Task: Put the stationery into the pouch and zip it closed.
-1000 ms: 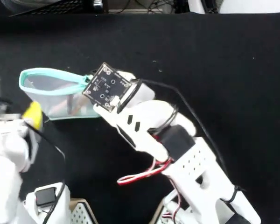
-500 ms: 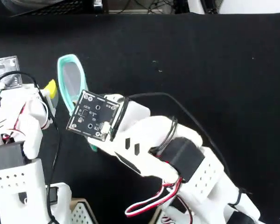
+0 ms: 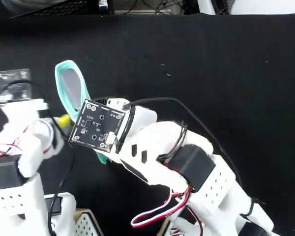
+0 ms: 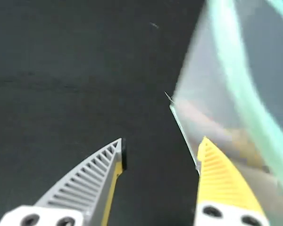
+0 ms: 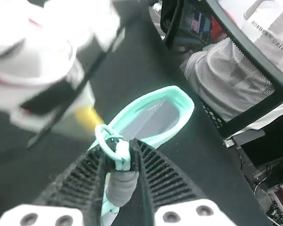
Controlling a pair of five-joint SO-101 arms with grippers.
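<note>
Right fingers [image 5: 85, 181] clench the zip tab [image 5: 122, 155] of the pouch [image 3: 69, 86]; left fingers [image 4: 219, 181] gape beside it. Unheld, the pouch may slide across the worktop [image 3: 211, 73] instead of zipping.

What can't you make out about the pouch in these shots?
High view: the right arm's camera board hides the pouch's lower half.
Left wrist view: shapes behind its clear wall are too blurred to identify.
Right wrist view: the right gripper covers part of the zipper pull.

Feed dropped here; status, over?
Left gripper open, beside pouch. Right gripper shut on zip pull. Pouch mouth open.
</note>
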